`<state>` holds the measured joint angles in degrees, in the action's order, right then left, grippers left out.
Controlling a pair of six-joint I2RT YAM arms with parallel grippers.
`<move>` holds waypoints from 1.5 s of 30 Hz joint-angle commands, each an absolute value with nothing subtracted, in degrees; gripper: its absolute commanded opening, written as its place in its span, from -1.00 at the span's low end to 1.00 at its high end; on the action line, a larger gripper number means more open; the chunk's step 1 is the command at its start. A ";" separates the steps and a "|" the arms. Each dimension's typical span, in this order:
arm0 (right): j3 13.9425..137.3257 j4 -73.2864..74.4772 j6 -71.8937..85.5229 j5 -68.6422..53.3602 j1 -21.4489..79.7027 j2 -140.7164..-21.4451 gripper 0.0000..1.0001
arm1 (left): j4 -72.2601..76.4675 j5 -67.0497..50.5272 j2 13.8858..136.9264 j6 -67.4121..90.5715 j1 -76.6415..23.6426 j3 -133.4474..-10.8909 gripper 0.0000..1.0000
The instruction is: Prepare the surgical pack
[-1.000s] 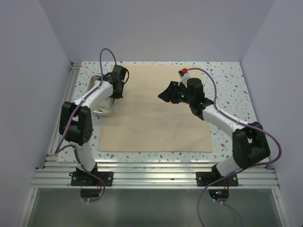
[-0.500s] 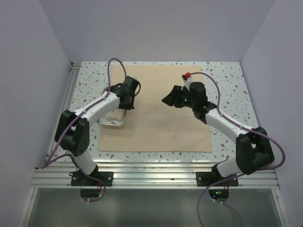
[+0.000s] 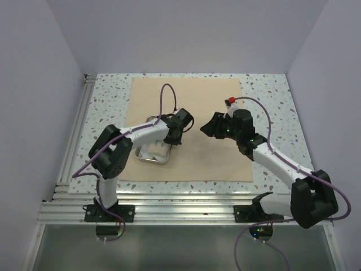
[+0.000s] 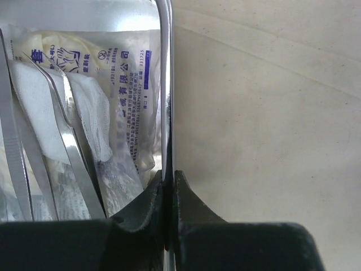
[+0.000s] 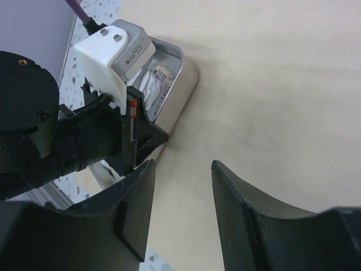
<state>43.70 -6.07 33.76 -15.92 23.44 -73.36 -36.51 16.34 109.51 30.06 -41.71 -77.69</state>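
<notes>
Top external: the large tan cloth sheet (image 3: 208, 161) lies flat on the speckled desk (image 3: 271, 96). It looks soft and limp, best pinched at a corner. The small steel tray (image 3: 151, 153) sits on the cloth's left part. Left wrist: the left pincer (image 4: 168, 189) clamps the tray's thin, probably slippery rim. Right wrist: the right pincer (image 5: 183, 169) hangs open and empty over the cloth's middle.

Steel tray (image 3: 151, 161) on tan cloth (image 3: 197, 101), left tool (image 3: 177, 137) at its right rim, right tool (image 3: 210, 127) above cloth

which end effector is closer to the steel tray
Left. The left end effector grips the steel tray by its rim; the right end effector hovers open over the cloth beside it.
</notes>
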 commanded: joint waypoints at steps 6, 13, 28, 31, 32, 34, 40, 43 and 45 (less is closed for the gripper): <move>37.27 -3.87 33.48 -11.95 23.20 -66.01 -0.02 | -30.59 24.43 110.13 33.31 -45.52 -80.77 -0.25; 33.22 -3.34 35.68 -11.16 23.20 -63.81 0.04 | -27.78 28.65 101.44 30.41 -46.58 -77.27 1.00; 51.84 -0.18 39.11 -0.45 39.63 -87.79 0.29 | -26.47 28.05 75.77 27.78 -36.58 -63.91 1.00; 56.76 -0.18 40.34 1.05 42.36 -93.22 0.27 | -24.09 25.05 71.56 26.72 -30.51 -58.46 1.00; 58.08 1.83 40.69 2.19 42.89 -94.64 0.23 | -23.56 25.05 70.32 26.72 -29.63 -57.14 1.00; 62.13 3.68 41.39 3.16 43.94 -98.41 0.17 | -21.55 24.61 66.37 26.89 -27.25 -53.36 1.00; 68.46 8.25 42.10 8.26 45.09 -104.66 0.09 | -19.07 21.01 59.86 28.82 -23.82 -47.47 1.00; 71.54 11.15 41.92 10.37 45.18 -107.13 0.03 | -18.81 21.09 57.92 28.92 -23.82 -46.32 1.00; 71.98 11.08 42.36 10.89 45.26 -108.10 -0.09 | -19.16 21.01 57.22 28.74 -23.82 -46.41 1.00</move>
